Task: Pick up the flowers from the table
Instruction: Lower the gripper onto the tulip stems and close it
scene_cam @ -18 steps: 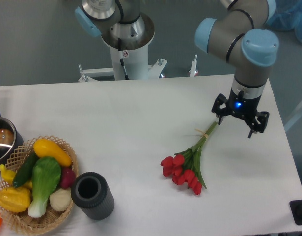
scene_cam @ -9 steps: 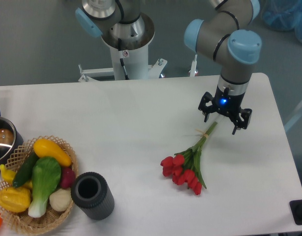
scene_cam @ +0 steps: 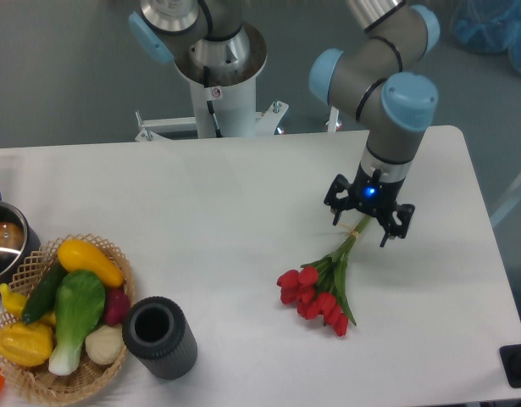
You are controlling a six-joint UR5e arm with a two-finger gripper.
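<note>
Sliding leftward across the table [scene_cam: 201, 212] over the last second, the gripper [scene_cam: 367, 218] now hangs above the stem end of the flowers [scene_cam: 324, 284] (fingers spread, nothing held), so a grasp looks near.

Red tulip flowers [scene_cam: 320, 288] lie flat on the table [scene_cam: 201, 220].

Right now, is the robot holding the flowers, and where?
No, nothing is held. The gripper hangs open over the stem end of the flowers, which lie on the table. The jaws stand apart, not closed on the stems.
</note>
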